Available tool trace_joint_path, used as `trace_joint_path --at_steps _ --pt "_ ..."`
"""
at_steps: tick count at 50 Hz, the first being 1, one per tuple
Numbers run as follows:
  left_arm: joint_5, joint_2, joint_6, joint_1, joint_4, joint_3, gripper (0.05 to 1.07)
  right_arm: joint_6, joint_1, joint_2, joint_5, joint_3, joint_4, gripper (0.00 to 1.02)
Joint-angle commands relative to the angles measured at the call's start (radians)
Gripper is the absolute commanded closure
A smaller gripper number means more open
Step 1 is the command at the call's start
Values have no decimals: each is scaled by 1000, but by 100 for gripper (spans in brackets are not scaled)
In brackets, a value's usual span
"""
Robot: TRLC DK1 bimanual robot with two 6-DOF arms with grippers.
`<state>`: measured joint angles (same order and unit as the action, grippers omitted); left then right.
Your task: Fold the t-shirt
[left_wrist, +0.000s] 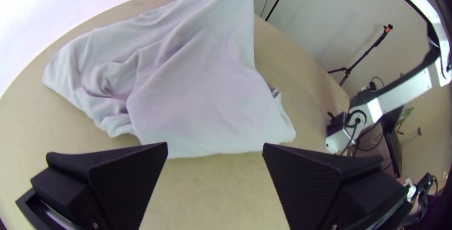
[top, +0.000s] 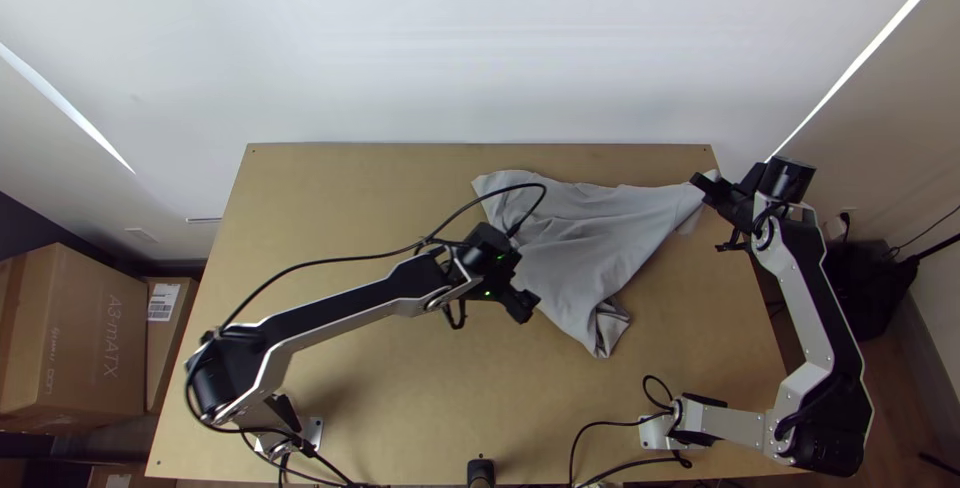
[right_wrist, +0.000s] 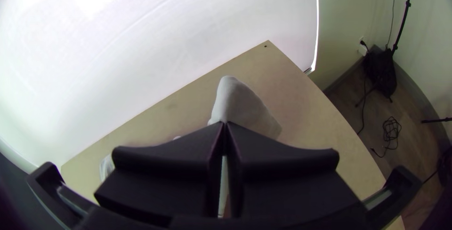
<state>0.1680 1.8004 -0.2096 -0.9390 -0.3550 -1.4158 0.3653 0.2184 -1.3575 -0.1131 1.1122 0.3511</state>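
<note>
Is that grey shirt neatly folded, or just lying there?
Not neatly folded: the shirt lies creased and uneven on the table, with one end pinched in the right gripper.

Print marks one cardboard box, a label another box.

One bench, one t-shirt
Two robot arms, two end effectors (one to each arm, evenly shared), and at least two cardboard boxes.

Site: I'm viewing a likely robotics lab | two arms are standing on a wooden table | cardboard boxes are sitting beside | cable is lying on floor
</note>
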Motion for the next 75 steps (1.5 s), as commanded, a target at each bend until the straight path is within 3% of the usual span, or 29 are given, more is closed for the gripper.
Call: trace_joint_path --at_steps 1,11,22,26,28,31,32,46,53,57,64,75 --pt "7 106 -25 -4 8 -86 10 -2 7 51 7 -17 -20 100" --pt "-27 278 -10 -9 -13 -196 10 0 1 98 6 -14 -15 100" --pt "-73 429 21 -17 -164 -351 13 4 -34 123 6 -26 -4 100" --pt "-74 444 30 -24 -168 -367 38 9 -40 127 6 -26 -4 100" --pt "-76 439 27 -27 -154 -365 58 11 -42 127 6 -26 -4 100" --pt "-78 430 22 -26 -148 -367 99 12 -44 129 6 -29 -4 100" --pt "-79 425 26 -24 -148 -365 106 12 -44 130 6 -29 -4 100" --pt "-79 131 24 108 -203 -256 105 -2 -53 163 6 -48 -17 100" --pt "-73 -62 45 187 -300 -252 105 -62 -83 242 3 -87 -52 100" --pt "-58 -162 64 230 -358 -256 105 -101 -120 316 -14 -124 -70 100" --pt "-35 -289 105 272 -457 -255 105 -131 -185 475 -115 -180 -84 100" --pt "5 -345 142 250 -486 -91 105 -131 -243 521 -117 -232 -40 100"
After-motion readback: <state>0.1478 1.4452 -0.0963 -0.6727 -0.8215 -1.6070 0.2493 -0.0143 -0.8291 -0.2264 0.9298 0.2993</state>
